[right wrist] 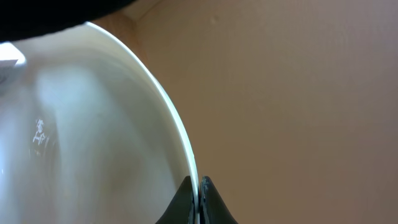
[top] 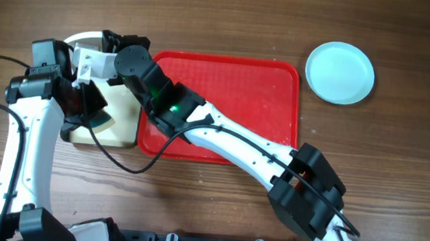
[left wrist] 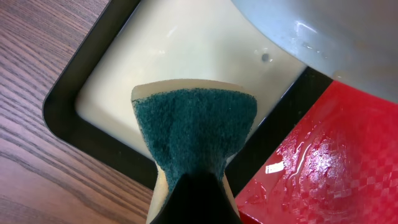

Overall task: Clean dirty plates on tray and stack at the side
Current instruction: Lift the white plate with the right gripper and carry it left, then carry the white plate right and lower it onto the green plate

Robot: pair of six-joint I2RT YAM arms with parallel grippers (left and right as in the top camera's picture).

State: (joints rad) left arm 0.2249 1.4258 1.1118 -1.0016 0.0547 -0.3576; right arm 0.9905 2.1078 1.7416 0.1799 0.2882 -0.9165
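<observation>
Two plates were in view, not three. One pale-blue plate (top: pixel 340 72) lay alone on the bench (top: pixel 383 166), off beyond the far right corner of the red tray (top: pixel 279 103). One white plate (left wrist: pixel 336 31) was held up by its rim in the right gripper (right wrist: pixel 198 186), whose jaws were pinched tight on the edge. It hung tilted over the small black-rimmed tray (left wrist: pixel 68 99), which stood just beside the red tray's left end. A third plate could not be found in any view.

The left gripper (left wrist: pixel 196 193) was clamped on one sponge (left wrist: pixel 196 124), green scouring face showing, poised above the small tray's cream floor and a little short of the white plate. Whether the sponge touched the plate could not be told.

The red tray carried no plates, only a wet sheen and droplets. By that showing, the pale-blue plate looked finished and set aside, and the white one seemed to be at the scrubbing step. What was left, on this judgement, was to finish wiping it and lay it on the pale-blue plate, since no stack had yet been made.

Counted: two plates, two trays, one sponge.
</observation>
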